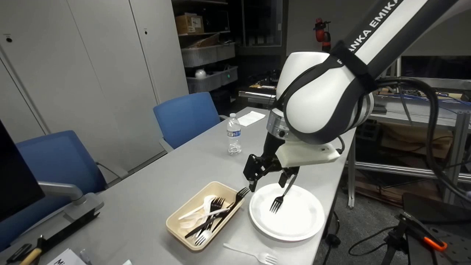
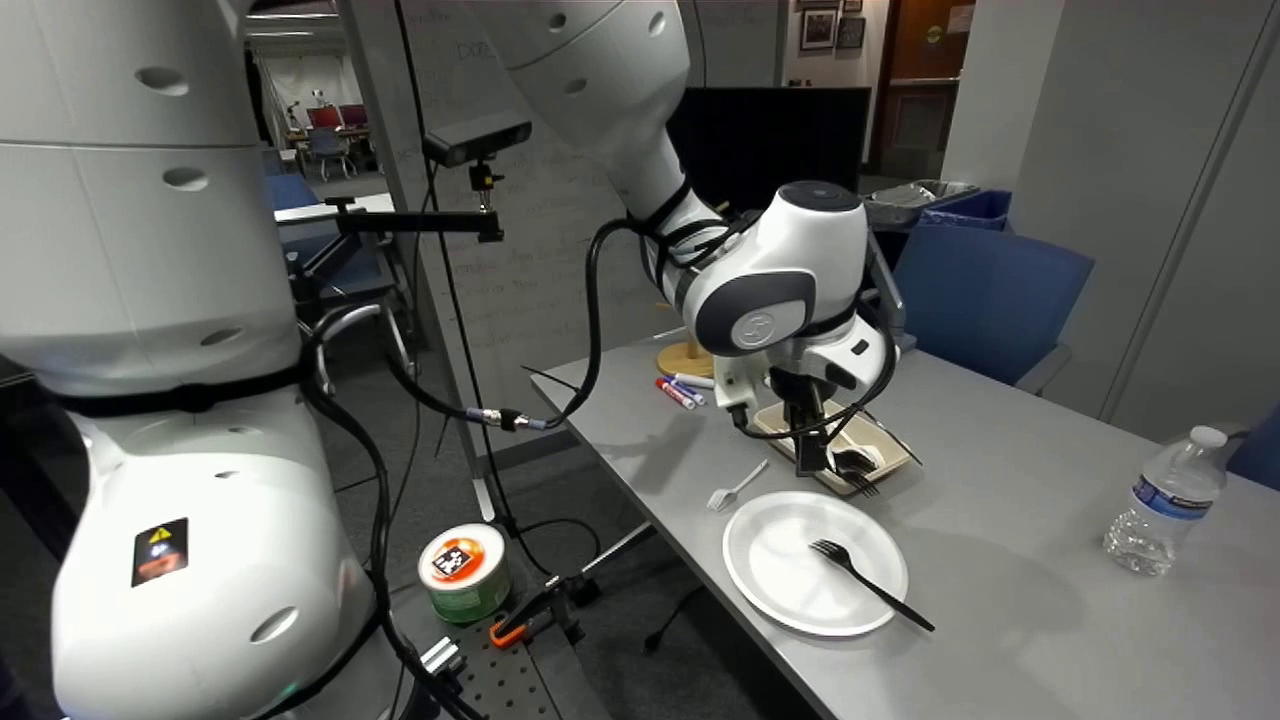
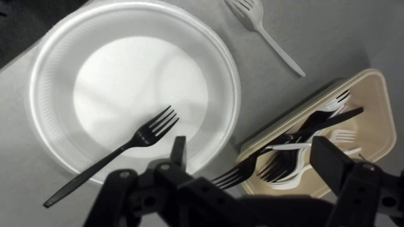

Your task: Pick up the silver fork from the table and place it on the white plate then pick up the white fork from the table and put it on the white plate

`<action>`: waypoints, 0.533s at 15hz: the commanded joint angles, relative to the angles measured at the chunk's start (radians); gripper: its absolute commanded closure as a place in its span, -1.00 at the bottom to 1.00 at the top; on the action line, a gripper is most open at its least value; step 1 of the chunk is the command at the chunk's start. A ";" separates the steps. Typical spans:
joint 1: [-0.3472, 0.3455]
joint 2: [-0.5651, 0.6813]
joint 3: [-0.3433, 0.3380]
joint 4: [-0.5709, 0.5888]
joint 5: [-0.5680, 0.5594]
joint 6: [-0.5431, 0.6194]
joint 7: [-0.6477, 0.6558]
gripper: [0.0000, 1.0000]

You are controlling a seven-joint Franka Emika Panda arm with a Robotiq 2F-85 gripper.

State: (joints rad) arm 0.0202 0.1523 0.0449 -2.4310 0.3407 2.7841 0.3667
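A white fork [image 1: 262, 256] is lying on the light grey table [image 1: 147, 206] at the near side, near but apart from both the tan rectangular tray [image 1: 222, 190] and the round white plate [image 1: 301, 219]. The tray is holding mixed black and white utensils [image 1: 217, 203], one black fork [image 1: 243, 191] projecting past its rim toward the plate. A dark four-tined fork [image 3: 140, 138] is resting with its tines inside the plate; its handle is crossing the rim and extending over the table. The gripper [image 1: 267, 184] is hovering above, its jaws standing apart; in the wrist view, one finger is overlapping the plate and the other is overlapping the tray. Beyond the gripper, a clear, labelled water bottle [image 1: 234, 136] is standing upright on the table, and a white sheet [image 1: 251, 118] is lying farther along. Blue chairs [image 1: 187, 114] are standing along the table's side, in front of tall grey cabinets [image 1: 110, 73]. Farther back, a brown cardboard box [image 1: 189, 23] is resting above grey bins [image 1: 200, 57].
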 commanded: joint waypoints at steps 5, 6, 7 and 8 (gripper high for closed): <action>0.007 -0.012 0.025 0.002 0.022 -0.003 -0.111 -1.00; 0.006 -0.012 0.025 0.002 0.022 -0.003 -0.114 -1.00; 0.006 -0.012 0.025 0.002 0.022 -0.003 -0.115 -1.00; 0.006 -0.012 0.025 0.002 0.022 -0.003 -0.115 -1.00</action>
State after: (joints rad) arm 0.0195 0.1410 0.0770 -2.4305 0.3642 2.7836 0.2485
